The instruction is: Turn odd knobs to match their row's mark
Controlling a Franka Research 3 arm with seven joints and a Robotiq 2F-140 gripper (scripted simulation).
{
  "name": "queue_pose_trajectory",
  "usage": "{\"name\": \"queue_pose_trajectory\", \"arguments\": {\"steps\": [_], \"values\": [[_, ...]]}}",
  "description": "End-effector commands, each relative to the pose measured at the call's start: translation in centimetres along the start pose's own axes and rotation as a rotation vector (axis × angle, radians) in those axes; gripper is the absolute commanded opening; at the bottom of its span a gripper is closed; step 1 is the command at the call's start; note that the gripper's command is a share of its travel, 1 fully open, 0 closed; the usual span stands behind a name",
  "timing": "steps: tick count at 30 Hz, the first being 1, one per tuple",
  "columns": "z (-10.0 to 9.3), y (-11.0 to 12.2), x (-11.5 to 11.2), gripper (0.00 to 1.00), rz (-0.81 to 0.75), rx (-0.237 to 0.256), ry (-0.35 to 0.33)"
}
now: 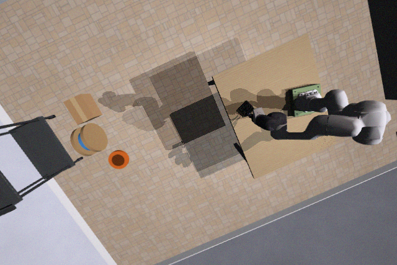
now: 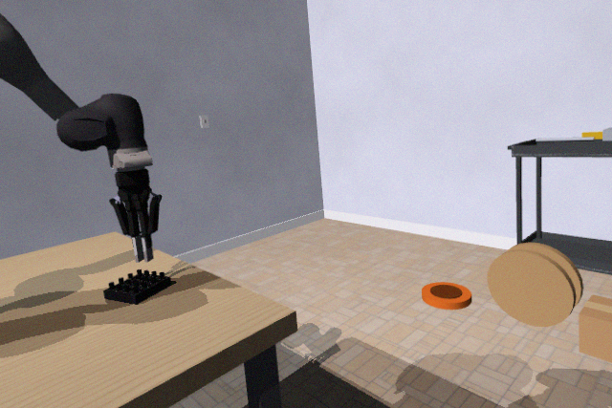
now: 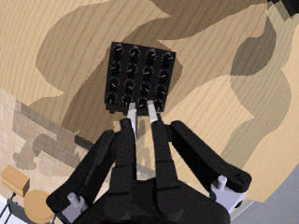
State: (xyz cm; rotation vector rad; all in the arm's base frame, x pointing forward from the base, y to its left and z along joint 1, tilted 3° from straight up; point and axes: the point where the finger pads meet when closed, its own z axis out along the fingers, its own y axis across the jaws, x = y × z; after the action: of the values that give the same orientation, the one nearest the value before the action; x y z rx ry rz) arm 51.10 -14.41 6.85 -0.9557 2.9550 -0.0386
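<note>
Wooden table, knob box near one end, gripper hanging right above it

So the table [image 1: 281, 63] [image 2: 172, 339] [image 3: 210, 84] has one edge running close past the knob box [image 1: 245, 108] [image 2: 139, 291] [image 3: 140, 77], while its wood stretches a lot further on the opposite side of the box. There's open air between the knob tops and the gripper [image 2: 142, 260] [image 3: 142, 110], so they're apart.

Main thing in the way overhead is the arm [image 1: 343, 125] [image 2: 119, 117], reaching in over the table to above the box. In the top view it hides most of the gripper. A green plate [image 1: 296, 95] sits under the arm's base, well apart from the box. Past the table edge nearest the box, down on the floor, are an orange ring [image 1: 110, 159] [image 2: 429, 297], a round tan drum [image 1: 94, 136] [image 2: 531, 285] [image 3: 39, 205] and a cardboard box [image 1: 83, 108] [image 2: 595, 329] [image 3: 15, 179], with a dark cart [image 1: 41, 146] [image 2: 518, 196] further out.

Gripper's nearly closed: slim gap between the pale fingertips, nothing held. From the wrist view they overlap one edge of the knob box.

The box itself is black, lying flat on the table, with four rows of four black knobs. White lines show on them, but the names and exact pointing are too small for me to read. Shadows fall around it.
</note>
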Motion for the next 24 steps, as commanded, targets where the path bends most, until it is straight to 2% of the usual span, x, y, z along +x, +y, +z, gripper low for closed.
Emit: {"name": "queue_pose_trajectory", "arguments": {"steps": [1,24], "values": [[0.6,0.0,-0.1,0.12,-0.002,0.002,-0.005],[2.2,0.1,-0.1,0.12,-0.002,0.002,-0.005]]}}
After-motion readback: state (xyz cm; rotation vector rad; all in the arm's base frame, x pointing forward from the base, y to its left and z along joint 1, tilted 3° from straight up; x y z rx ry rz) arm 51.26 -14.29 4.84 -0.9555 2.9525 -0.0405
